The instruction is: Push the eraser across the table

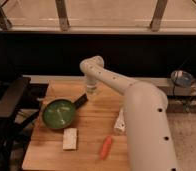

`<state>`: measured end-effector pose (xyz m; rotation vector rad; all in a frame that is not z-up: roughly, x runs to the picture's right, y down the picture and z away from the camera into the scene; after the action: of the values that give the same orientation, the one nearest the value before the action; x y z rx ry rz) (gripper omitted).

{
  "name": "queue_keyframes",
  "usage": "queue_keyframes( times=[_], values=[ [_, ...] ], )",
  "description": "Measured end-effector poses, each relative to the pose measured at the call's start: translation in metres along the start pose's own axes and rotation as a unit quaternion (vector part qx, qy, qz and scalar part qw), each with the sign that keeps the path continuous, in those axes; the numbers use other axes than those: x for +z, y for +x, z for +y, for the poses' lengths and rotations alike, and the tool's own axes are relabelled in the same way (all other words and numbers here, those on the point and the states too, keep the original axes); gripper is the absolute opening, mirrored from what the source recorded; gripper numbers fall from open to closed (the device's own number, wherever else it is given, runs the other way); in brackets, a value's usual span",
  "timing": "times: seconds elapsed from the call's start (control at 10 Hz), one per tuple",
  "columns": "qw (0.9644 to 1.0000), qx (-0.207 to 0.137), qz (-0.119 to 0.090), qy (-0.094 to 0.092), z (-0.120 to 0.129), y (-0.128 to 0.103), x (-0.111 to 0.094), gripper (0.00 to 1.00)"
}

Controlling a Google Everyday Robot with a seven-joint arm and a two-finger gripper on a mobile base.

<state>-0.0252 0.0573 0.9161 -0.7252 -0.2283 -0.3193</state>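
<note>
The eraser (80,101) is a small black oblong block lying at an angle on the wooden table (91,152). Its lower left end touches the rim of the green bowl (58,114). My gripper (91,90) hangs from the white arm that reaches in from the lower right. It is low over the table, right at the eraser's upper right end, near the table's far edge.
A pale white rectangular block (70,138) lies in front of the bowl. An orange carrot-like piece (106,147) lies near the front edge. A small white item (120,122) sits beside the arm. A grey-blue bowl (181,78) is off the table at right.
</note>
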Motion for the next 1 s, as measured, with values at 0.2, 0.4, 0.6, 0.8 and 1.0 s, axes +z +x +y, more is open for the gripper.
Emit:
queue_keyframes(
  times=[0.2, 0.4, 0.6, 0.8, 1.0],
  values=[
    [0.9995, 0.025, 0.016, 0.002, 0.012, 0.021, -0.007, 0.00],
    [0.9995, 0.024, 0.015, -0.011, 0.014, 0.019, 0.008, 0.00],
    [0.9995, 0.006, 0.011, -0.030, 0.011, 0.009, 0.030, 0.00],
    [0.9990, -0.014, 0.004, -0.043, 0.005, -0.005, 0.043, 0.00],
    [0.9987, -0.022, -0.001, -0.046, 0.002, -0.006, 0.048, 0.00]
  ],
)
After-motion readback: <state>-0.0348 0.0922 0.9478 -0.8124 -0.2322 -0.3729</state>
